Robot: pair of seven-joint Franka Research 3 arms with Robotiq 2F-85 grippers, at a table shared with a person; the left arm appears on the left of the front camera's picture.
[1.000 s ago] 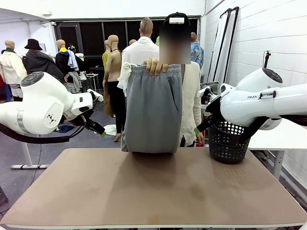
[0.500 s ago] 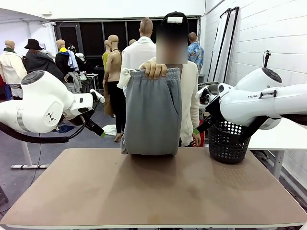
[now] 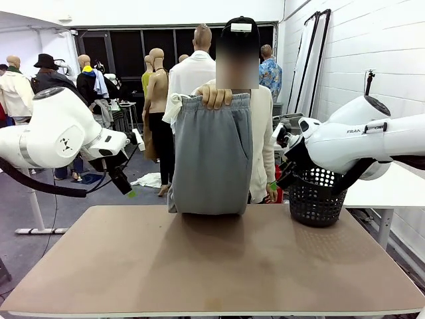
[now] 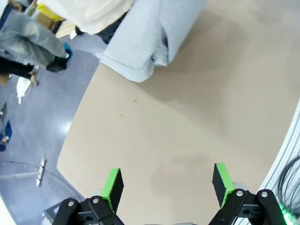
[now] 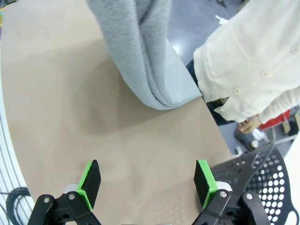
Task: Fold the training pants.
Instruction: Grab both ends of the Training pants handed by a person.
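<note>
Person's hand [image 3: 214,95] holds training pants [image 3: 212,153] up by waistband, hems touching desk [image 3: 212,272], likely presenting them for laying flat. Left fingers [image 4: 112,187] spread wide, empty, pants well ahead of tips. Right fingers [image 5: 90,183] likewise apart, empty, pants ahead, black basket [image 5: 267,173] just beside.

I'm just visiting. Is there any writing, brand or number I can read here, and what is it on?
"FRAN": grey letters on the white shell of the right arm; the rest of the word cannot be made out.
White patch on the person's cap: too small to read.
No print can be seen on the training pants, the table or the basket.
</note>
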